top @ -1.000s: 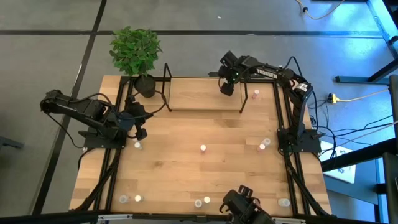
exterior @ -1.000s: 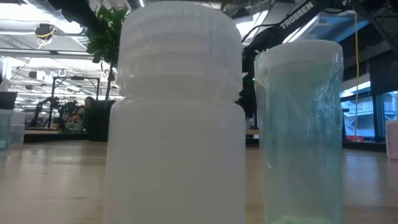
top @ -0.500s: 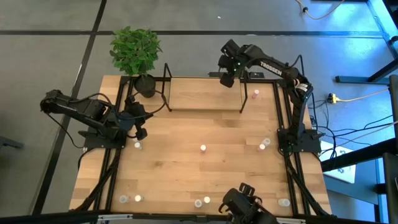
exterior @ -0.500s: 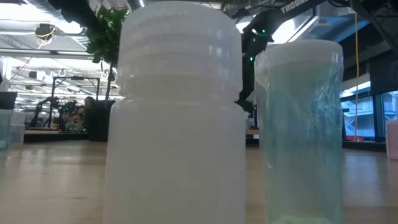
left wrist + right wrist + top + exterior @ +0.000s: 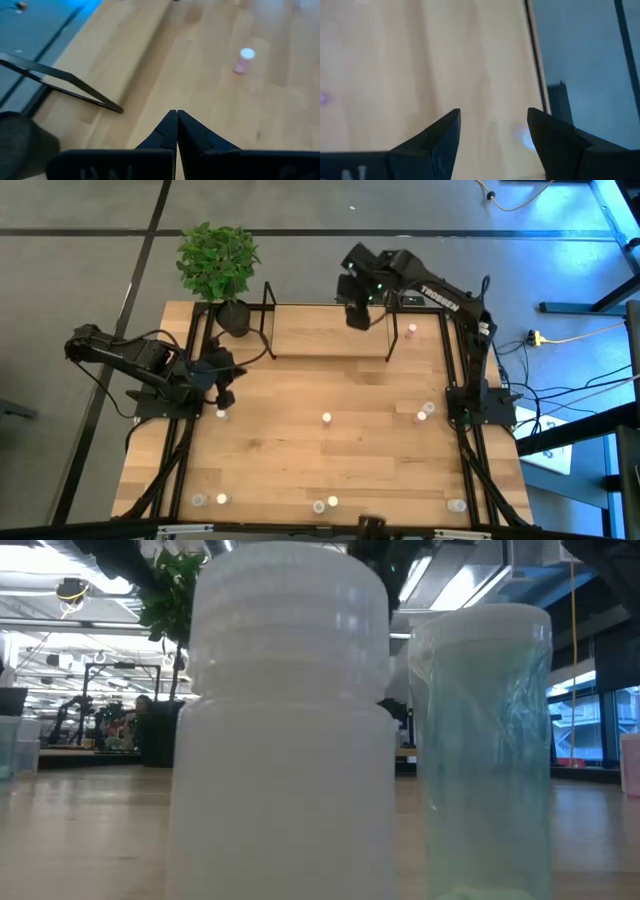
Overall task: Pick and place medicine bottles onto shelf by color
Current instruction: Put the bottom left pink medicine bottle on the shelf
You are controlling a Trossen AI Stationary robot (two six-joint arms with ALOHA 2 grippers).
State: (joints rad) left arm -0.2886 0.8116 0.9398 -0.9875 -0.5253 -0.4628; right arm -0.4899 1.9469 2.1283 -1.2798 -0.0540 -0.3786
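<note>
right claw [image 5: 357,317] raised, parted, left claw [image 5: 222,392] closed

left arm [image 5: 150,365]: matte black links, bulky joint housings, black cable looping off the base.
right arm [image 5: 455,305]: matte black, white block lettering along the long link, small green light near the wrist.
left jaws: two black wedge-shaped fingers [image 5: 167,132].
right jaws: same black wedges, blunt tips.

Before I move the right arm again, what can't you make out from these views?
- Low view: two bottles against the lens hide most of the table and both arms.
- High view: bottles along the near edge are too small to tell tints.
- Right wrist view: shelf blurred; whether anything stands on it is unclear.
</note>
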